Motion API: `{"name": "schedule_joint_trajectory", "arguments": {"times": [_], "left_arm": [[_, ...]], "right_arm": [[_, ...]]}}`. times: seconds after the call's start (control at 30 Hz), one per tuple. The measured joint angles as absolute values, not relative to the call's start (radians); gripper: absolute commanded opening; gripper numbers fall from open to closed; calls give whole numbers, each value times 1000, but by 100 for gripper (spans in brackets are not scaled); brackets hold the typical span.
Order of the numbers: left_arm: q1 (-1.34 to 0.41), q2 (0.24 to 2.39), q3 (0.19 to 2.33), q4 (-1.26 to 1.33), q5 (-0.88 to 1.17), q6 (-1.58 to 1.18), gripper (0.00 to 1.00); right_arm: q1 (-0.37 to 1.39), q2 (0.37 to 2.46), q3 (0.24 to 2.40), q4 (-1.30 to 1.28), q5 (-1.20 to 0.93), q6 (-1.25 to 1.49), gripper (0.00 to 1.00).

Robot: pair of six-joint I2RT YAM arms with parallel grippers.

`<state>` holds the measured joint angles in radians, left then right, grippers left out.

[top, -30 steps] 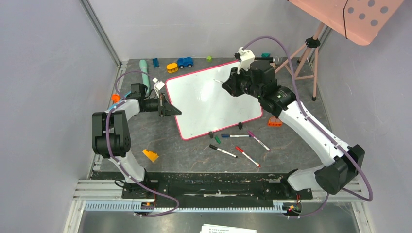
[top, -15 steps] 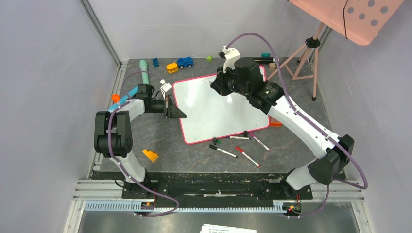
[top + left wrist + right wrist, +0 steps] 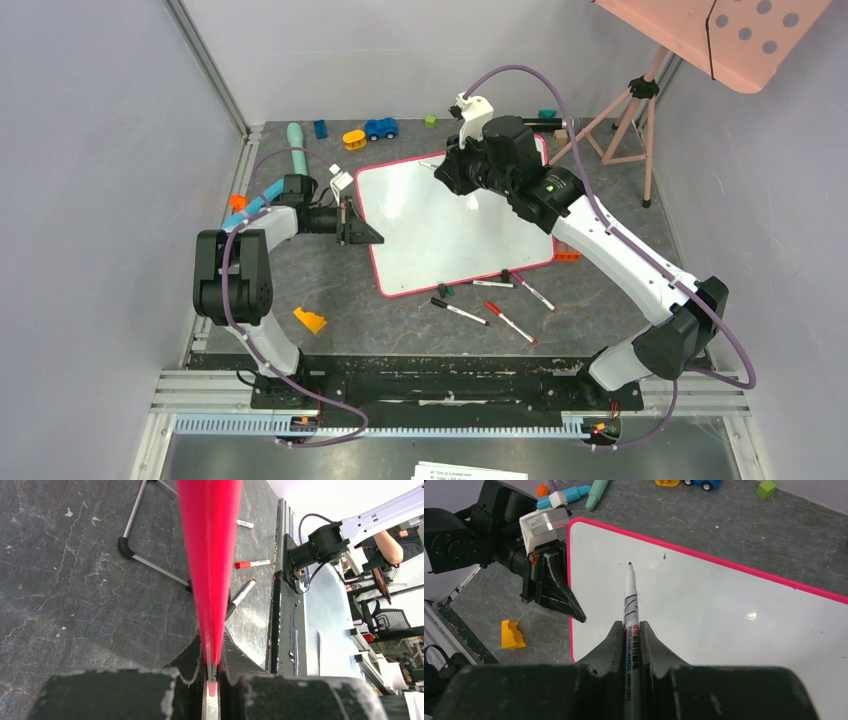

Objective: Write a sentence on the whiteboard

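Observation:
The whiteboard [image 3: 440,225], white with a pink-red rim, is held up over the dark table. Its surface bears no green words, only a small dark mark [image 3: 664,556]. My left gripper [image 3: 372,236] is shut on the board's left rim, which runs edge-on up the left wrist view [image 3: 210,555]. My right gripper [image 3: 447,178] is shut on a white marker [image 3: 630,605] with its cap off. It holds the marker's dark tip [image 3: 629,564] just over the board's upper left part [image 3: 704,605].
Several loose markers [image 3: 500,305] lie at the board's near edge. Toys lie at the back: a blue car [image 3: 380,128], a yellow piece [image 3: 354,139], a mint cylinder [image 3: 296,140]. A yellow block [image 3: 310,320] lies front left. A tripod [image 3: 630,110] with a pink dotted panel [image 3: 740,35] stands back right.
The right arm moved a little left with the marker over the board's upper part. The left gripper shifted the board a little to the right. Little moved in the last half second.

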<state>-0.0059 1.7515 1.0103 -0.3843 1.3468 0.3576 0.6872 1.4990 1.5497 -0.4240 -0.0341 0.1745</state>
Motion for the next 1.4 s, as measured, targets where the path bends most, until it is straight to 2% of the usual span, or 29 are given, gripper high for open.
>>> {"name": "schedule_joint_trajectory", "arguments": {"times": [0.43,0.57,0.7,0.73,0.9,1.0,1.13,1.23,1.33,1.4], "left_arm": [[-17,1695,845,50,1322,-23,2],[-28,1708,872,66,1296,-70,2],[-33,1748,933,32,1292,-72,19],[-33,1755,939,31,1292,-73,31],[-31,1769,945,19,1250,-89,57],[-31,1772,946,15,1233,-93,61],[-30,1772,948,9,1227,-92,75],[-30,1772,951,9,1226,-89,80],[-30,1772,951,17,1226,-89,91],[-30,1772,950,34,1226,-93,93]], "right_arm": [[687,1503,1569,-427,0,164,0],[687,1511,1573,-428,4,163,0],[687,1536,1589,-428,7,163,0],[687,1539,1589,-428,8,163,0],[687,1551,1600,-429,10,160,0],[687,1552,1605,-428,10,159,0],[687,1553,1608,-428,17,159,0],[687,1553,1608,-428,22,156,0],[687,1553,1608,-428,24,155,0],[687,1553,1608,-428,25,155,0]]}}
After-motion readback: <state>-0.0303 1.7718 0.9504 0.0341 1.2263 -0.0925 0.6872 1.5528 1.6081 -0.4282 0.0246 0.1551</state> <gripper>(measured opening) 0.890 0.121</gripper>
